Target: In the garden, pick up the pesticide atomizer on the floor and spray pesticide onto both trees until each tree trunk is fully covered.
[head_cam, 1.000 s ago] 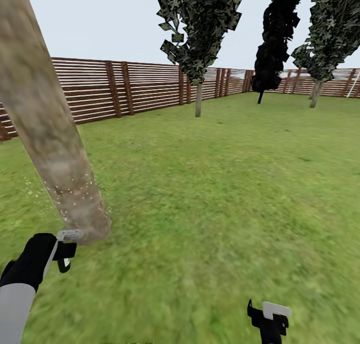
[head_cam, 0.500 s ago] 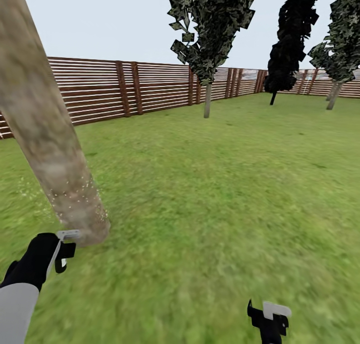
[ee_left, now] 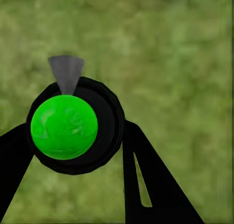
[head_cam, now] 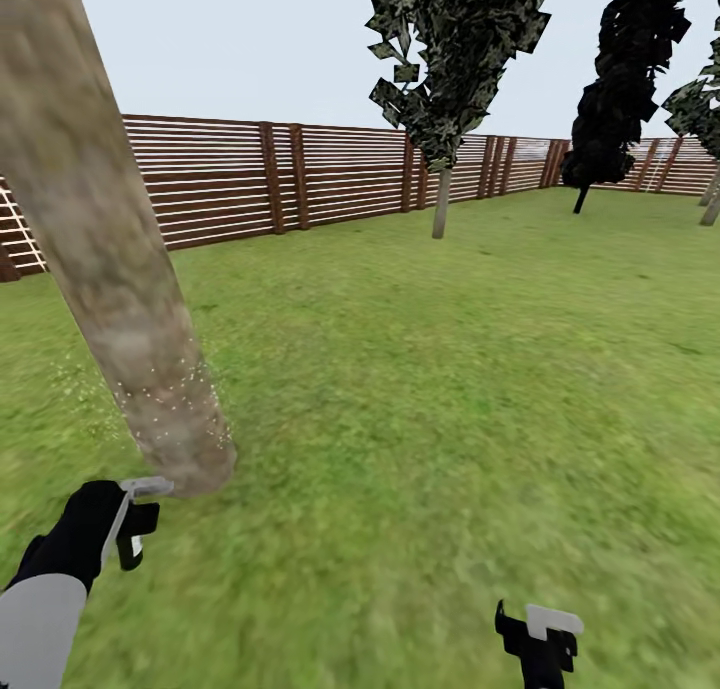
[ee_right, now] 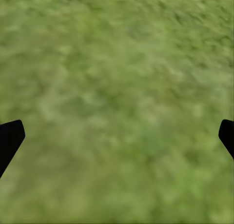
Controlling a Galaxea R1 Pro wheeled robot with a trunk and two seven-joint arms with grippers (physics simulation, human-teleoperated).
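A thick mottled grey-brown tree trunk (head_cam: 110, 269) leans across the left of the head view, its lower part dotted with pale specks. My left gripper (head_cam: 133, 531) hangs just in front of the trunk's base. It is shut on the pesticide atomizer (ee_left: 63, 126), a dark round bottle seen end-on, its top glowing green, with a grey nozzle; a black finger (ee_left: 146, 180) presses its side. A second tree (head_cam: 440, 204) with a ragged dark green crown stands far off by the fence. My right gripper (head_cam: 540, 637) hovers open over bare grass (ee_right: 117, 87).
Green lawn (head_cam: 450, 399) stretches ahead to a brown slatted wooden fence (head_cam: 330, 174). A narrow black-leaved tree (head_cam: 615, 89) stands at the far right, with another leafy tree (head_cam: 705, 99) at the picture's edge.
The whole picture has slid to the right, so the camera has turned left. My left gripper stays at the trunk's base with the atomizer; the right gripper holds its place.
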